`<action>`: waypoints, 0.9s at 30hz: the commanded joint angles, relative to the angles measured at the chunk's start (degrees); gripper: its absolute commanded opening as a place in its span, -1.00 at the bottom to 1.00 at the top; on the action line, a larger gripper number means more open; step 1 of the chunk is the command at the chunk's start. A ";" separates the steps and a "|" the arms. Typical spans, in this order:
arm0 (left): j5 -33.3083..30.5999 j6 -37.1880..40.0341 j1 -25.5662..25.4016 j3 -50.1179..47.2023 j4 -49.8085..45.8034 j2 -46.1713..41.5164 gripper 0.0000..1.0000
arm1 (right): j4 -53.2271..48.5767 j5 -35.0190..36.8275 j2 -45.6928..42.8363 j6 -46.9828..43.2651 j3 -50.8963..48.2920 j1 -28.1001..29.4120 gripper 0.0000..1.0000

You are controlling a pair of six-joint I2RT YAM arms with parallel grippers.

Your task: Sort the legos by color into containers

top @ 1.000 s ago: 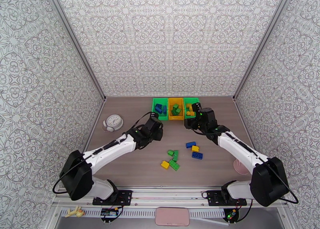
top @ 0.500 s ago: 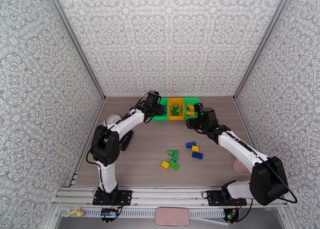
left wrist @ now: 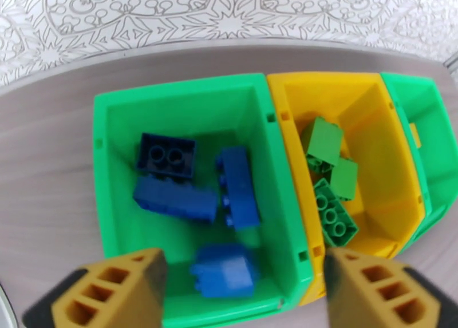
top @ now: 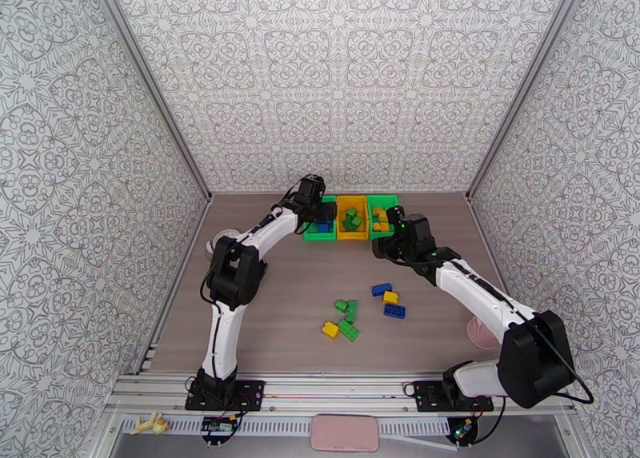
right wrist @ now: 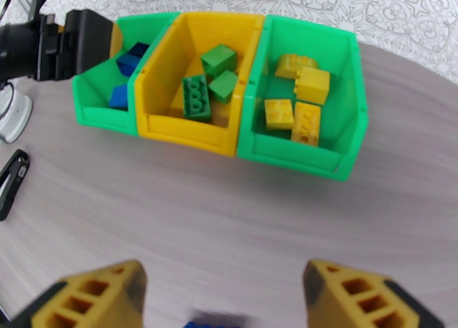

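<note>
My left gripper hangs open over the near end of the left green container, which holds several blue legos. One blue brick lies just below its fingers. The yellow container holds three green legos. The right green container holds several yellow legos. My right gripper stands open and empty above bare table, short of the containers. Loose blue, yellow and green legos lie mid-table.
A white round clock sits by the left wall, partly behind the left arm. A pink cup stands near the right arm's base. A black cable clip lies left of the right gripper. Patterned walls close in on three sides.
The left arm has swung from mid-table out over the left green container, and its jaws have opened. The right gripper has barely moved.
</note>
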 commanded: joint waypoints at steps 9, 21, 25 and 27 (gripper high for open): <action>-3.48 5.77 -2.94 -28.69 17.52 -24.05 0.99 | -7.64 -4.52 1.19 0.57 2.03 -0.05 0.55; 10.27 12.63 -7.62 -58.17 26.80 -49.50 0.99 | -18.94 -2.54 7.26 -1.43 3.11 2.83 0.61; 9.70 15.05 -11.13 -67.09 31.11 -57.17 0.99 | -23.06 -2.54 11.48 -1.43 5.03 4.11 0.71; 9.86 15.40 -12.18 -69.57 30.93 -60.18 0.99 | -24.89 -0.47 13.84 -0.24 6.37 4.99 0.76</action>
